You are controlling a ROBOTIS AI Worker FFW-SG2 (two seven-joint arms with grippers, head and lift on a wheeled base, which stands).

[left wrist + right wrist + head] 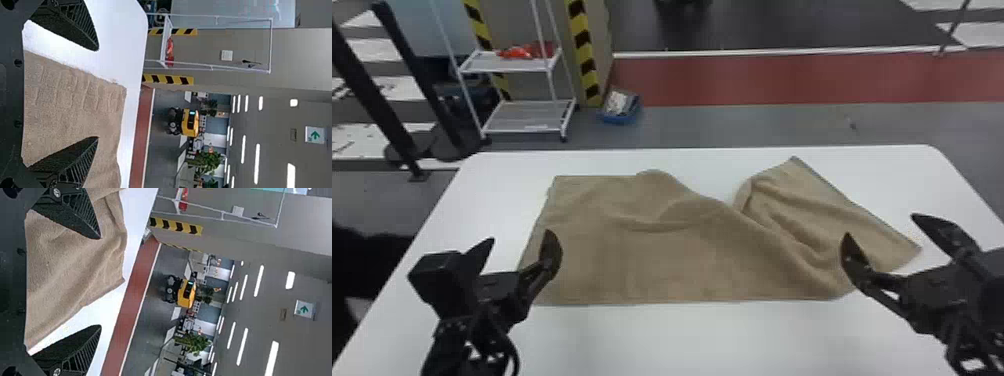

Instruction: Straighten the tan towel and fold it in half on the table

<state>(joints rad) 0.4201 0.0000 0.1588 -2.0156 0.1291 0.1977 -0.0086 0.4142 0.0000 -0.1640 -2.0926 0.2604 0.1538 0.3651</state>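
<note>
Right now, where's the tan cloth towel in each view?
Head view: the tan cloth towel lies across the white table.
Left wrist view: its flatter end, beyond the black left claw.
Right wrist view: its rumpled end, beyond the black right claw.
Shared landmark: the white metal rack.

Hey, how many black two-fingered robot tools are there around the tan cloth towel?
2. In the head view, the left tool is at the left edge of the tan towel, and the right tool is near its right corner. Both are open.
</note>
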